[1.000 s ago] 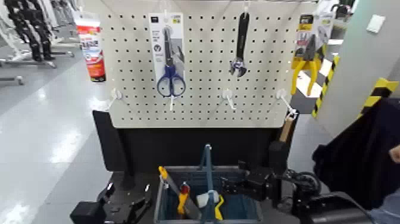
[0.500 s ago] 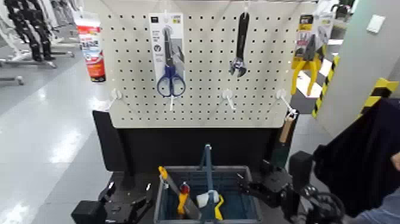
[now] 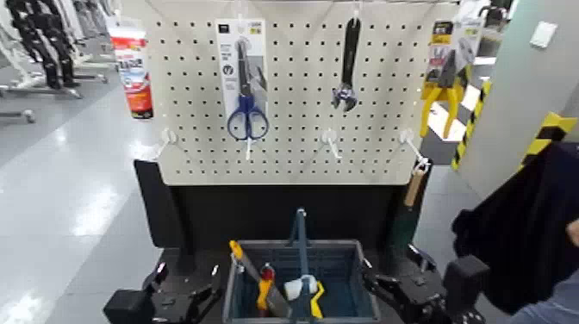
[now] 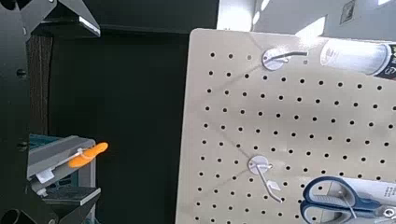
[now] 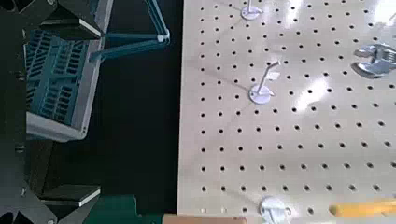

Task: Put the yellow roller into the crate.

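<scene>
The yellow roller [image 3: 315, 301] lies inside the blue-grey crate [image 3: 338, 258] at the bottom centre of the head view. Its white fluffy head [image 3: 298, 287] is beside the crate's upright blue handle [image 3: 299, 226]. My right gripper [image 3: 398, 288] is low, to the right of the crate and outside it, open and empty. In the right wrist view its fingers [image 5: 77, 11] stand apart, with the crate [image 5: 58, 75] beyond them. My left gripper [image 3: 185, 297] rests low to the left of the crate, open and empty. The left wrist view shows the crate's corner [image 4: 54, 166].
The crate also holds an orange-yellow-handled tool with a dark blade [image 3: 252, 277] and a small red-topped tool [image 3: 265, 288]. Behind it a white pegboard [image 3: 293, 129] holds blue scissors [image 3: 247, 116], a wrench [image 3: 347, 65] and yellow pliers [image 3: 443, 90]. A person's dark sleeve [image 3: 526, 224] is at the right.
My right arm has pulled back from over the crate, moving right to beside it. The roller stays in the crate. The left arm has not moved.
</scene>
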